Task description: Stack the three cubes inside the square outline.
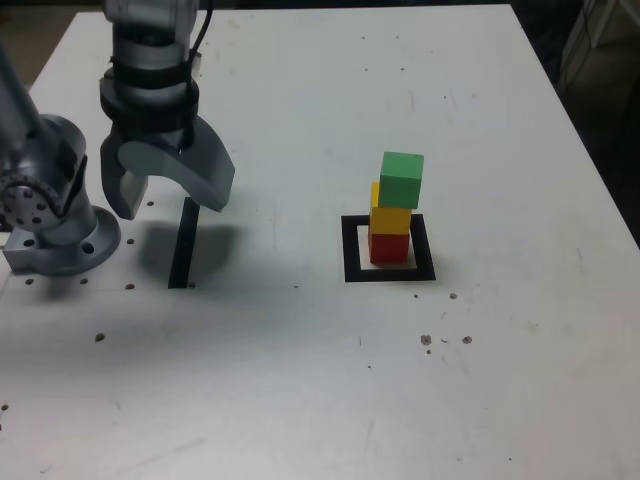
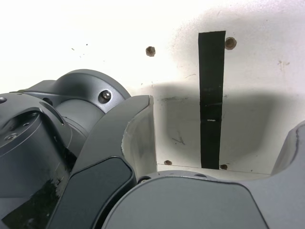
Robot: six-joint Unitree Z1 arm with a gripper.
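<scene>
Now our end effector [image 1: 168,178] is wide apart and empty above the black strip [image 1: 184,243]. We judge the stacking finished: inside the square outline [image 1: 352,249], red cube [image 1: 388,248], yellow cube [image 1: 390,219], green cube [image 1: 402,180] upmost. We should keep the arm away; the green one sits off-centre, and nothing blocks between.

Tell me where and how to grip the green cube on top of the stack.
Best to come straight down over the green cube and close the gripper on two opposite upright faces. It is the topmost, so those faces look free; staying high should avoid nudging the yellow cube directly beneath.
</scene>
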